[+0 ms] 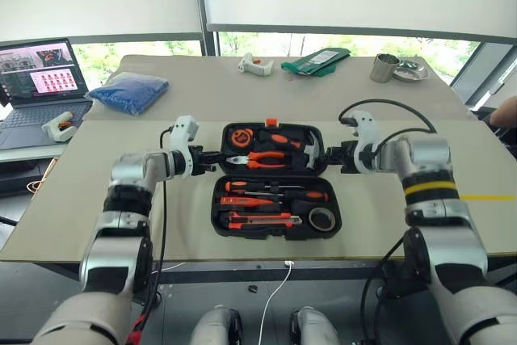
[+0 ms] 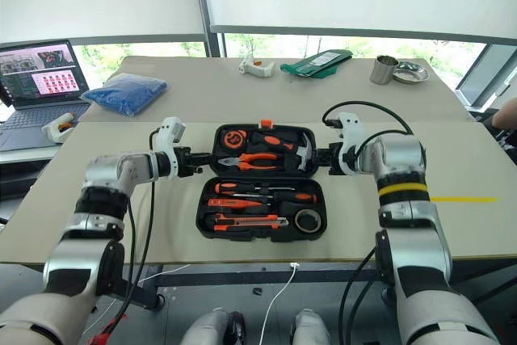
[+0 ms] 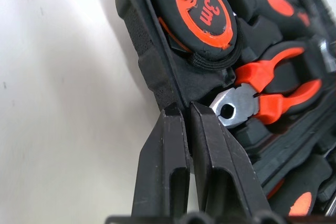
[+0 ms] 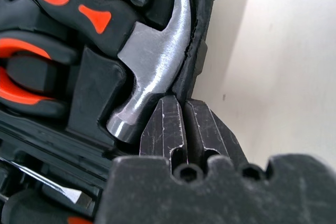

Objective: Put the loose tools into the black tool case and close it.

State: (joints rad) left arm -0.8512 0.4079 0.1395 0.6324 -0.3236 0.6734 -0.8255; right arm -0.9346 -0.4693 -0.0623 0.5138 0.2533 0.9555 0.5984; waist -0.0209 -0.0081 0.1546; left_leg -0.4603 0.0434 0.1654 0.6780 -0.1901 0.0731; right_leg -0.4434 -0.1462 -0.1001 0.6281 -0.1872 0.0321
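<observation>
Tools look seated in the black tool case (image 1: 275,179), lying open mid-table. Closing step: left gripper (image 1: 212,159) and right gripper (image 1: 333,157) are clenched on the far half's side rims. You need to swing both toward you together.

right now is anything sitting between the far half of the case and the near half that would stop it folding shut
Nothing visible does. Both grippers, left and right, pinch the side rims of the far half of the black tool case, and the tools lie in their slots.
</observation>
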